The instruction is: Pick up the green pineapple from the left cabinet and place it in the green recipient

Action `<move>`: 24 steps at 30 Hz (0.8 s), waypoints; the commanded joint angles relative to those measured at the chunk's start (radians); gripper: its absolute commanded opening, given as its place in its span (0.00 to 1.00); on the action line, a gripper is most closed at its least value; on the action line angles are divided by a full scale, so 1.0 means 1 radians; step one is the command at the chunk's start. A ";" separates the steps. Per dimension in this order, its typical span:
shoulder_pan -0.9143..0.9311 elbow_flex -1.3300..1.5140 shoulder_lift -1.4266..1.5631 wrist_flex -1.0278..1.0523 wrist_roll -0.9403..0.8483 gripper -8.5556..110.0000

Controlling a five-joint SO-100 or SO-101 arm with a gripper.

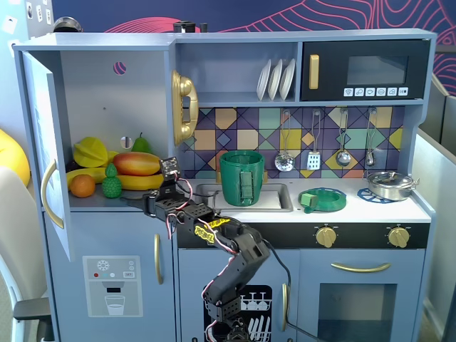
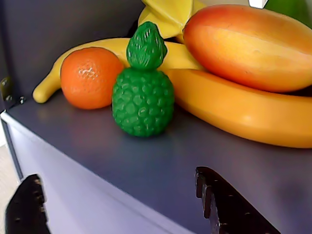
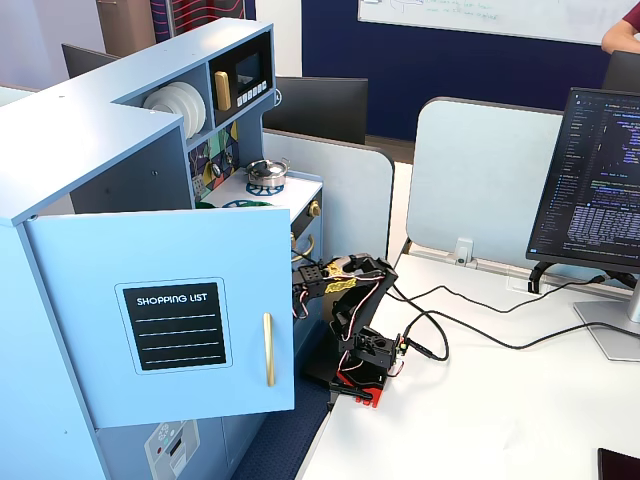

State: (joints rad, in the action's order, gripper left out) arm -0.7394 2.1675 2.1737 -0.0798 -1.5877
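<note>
In the wrist view, your gripper (image 2: pixel 122 207) sits nearest, jaws spread wide and empty at the shelf edge. The green pineapple (image 2: pixel 143 97) stands upright straight ahead, between the jaw lines, next to the orange (image 2: pixel 87 75).

In a fixed view, the green pineapple (image 1: pixel 110 182) is inside the left cabinet (image 1: pixel 100 128), left of the gripper (image 1: pixel 148 204); the green recipient (image 1: pixel 242 178) waits to the right.

In the other fixed view, the open door (image 3: pixel 165 315) hides the pineapple.

Frontal kitchen view, side desk view, close wrist view into cabinet (image 1: pixel 92 107).
</note>
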 commanded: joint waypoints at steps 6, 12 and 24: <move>0.023 -0.183 -0.150 -0.060 0.017 0.40; 0.023 -0.265 -0.253 -0.060 0.063 0.42; 0.008 -0.403 -0.411 -0.103 0.037 0.42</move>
State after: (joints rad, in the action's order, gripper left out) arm -0.7271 1.8730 1.7763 -0.1396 -1.5370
